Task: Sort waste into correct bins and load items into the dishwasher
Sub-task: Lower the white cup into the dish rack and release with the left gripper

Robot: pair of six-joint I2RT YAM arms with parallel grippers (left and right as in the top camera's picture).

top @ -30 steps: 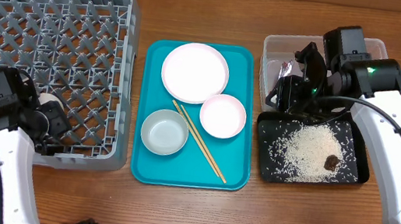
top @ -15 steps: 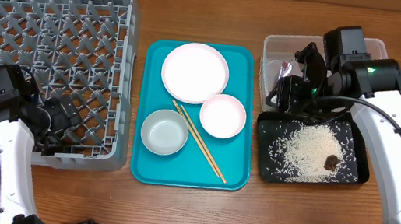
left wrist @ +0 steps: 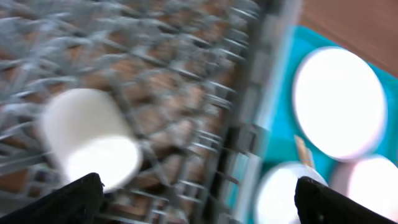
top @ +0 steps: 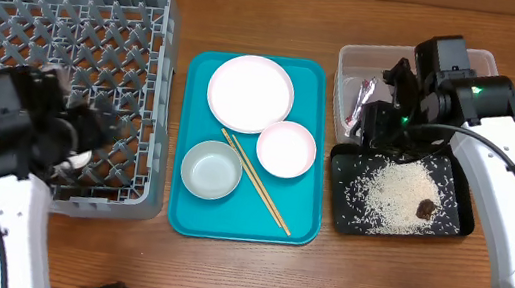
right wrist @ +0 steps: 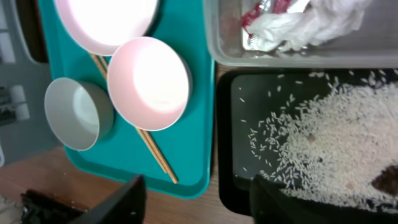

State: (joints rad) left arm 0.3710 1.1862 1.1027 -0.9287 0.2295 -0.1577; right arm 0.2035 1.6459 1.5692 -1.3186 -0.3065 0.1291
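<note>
**A:** Left arm has lifted and swung forward over the dish rack (top: 63, 16) since a second ago. The left gripper (left wrist: 198, 202) popped wide open and it's empty. The white cup (left wrist: 87, 144) is sitting in the rack just below it.

**B:** Right arm hasn't budged. The right gripper (right wrist: 198, 198) is half open above where the clear tub (right wrist: 298, 57) meets the black tray (right wrist: 231, 124), gripping nothing.

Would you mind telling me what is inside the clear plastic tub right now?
The clear tub holds a crumpled white napkin and a red-and-silver wrapper. Overhead, the right arm covers part of it, and the wrist view cuts off its far side, so anything there is hidden.
</note>
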